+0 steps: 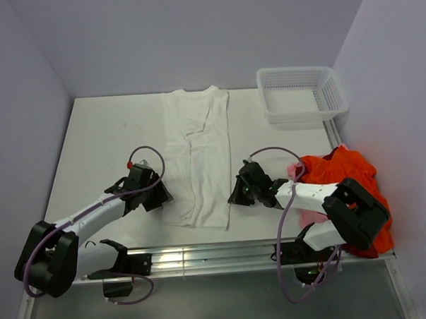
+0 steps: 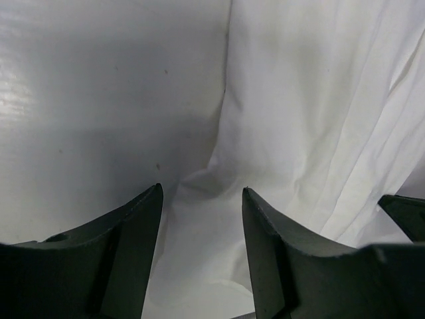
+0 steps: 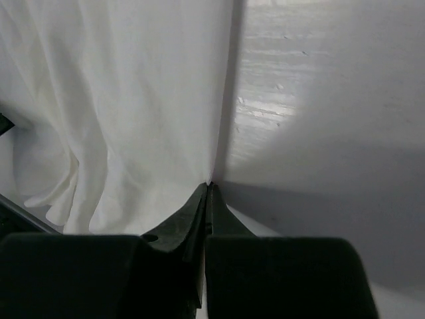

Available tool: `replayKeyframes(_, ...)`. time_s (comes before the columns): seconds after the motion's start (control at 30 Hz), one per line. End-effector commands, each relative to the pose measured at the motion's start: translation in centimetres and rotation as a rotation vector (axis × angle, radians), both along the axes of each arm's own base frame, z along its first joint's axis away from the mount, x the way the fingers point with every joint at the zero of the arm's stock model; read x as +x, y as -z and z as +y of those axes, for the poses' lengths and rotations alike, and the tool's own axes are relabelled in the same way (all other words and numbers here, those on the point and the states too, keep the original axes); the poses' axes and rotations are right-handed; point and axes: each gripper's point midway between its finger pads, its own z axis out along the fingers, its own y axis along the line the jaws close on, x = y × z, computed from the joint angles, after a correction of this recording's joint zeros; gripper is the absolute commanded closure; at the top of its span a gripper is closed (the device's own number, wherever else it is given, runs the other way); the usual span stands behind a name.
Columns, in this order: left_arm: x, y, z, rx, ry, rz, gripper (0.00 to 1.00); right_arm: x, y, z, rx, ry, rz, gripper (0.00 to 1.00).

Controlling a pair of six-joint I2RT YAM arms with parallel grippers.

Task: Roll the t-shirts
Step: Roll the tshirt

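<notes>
White worktop (image 1: 106,136): white t-shirt (image 1: 199,160) runs near-to-far; left end effector (image 2: 201,191) open at its left edge, right end effector (image 3: 208,186) closed opposite.

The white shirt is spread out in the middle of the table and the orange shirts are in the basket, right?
Not quite. The orange shirts are heaped on the table beside the right arm, not in the basket; the top view shows it. The white shirt is indeed spread out in the middle.
</notes>
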Motion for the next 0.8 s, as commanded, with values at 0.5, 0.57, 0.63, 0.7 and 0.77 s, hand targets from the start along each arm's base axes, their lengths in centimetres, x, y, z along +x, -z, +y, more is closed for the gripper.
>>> replayKeyframes(0.5,-6.4,-0.1,-2.2,-0.024,0.04,0.09,0.53,-3.6,-1.9,-1.5,0.071,-0.03,-0.046,0.59)
replayKeyframes(0.57,-6.9,0.0,-2.0,-0.004,0.029,0.085,0.64,-4.1,-2.2,-1.3,0.086,-0.042,-0.048,0.59)
replayKeyframes(0.63,-7.6,-0.1,-2.0,0.014,0.03,0.084,0.75,-4.8,-1.9,-1.1,0.078,-0.058,-0.034,0.59)
replayKeyframes(0.7,-8.0,-0.1,-1.8,0.018,0.021,0.091,0.83,-5.2,-1.4,-1.0,0.063,-0.066,-0.013,0.6)
replayKeyframes(0.77,-8.6,0.1,-1.7,0.029,0.017,0.11,0.91,-5.7,-0.9,-0.7,0.041,-0.079,0.009,0.62)
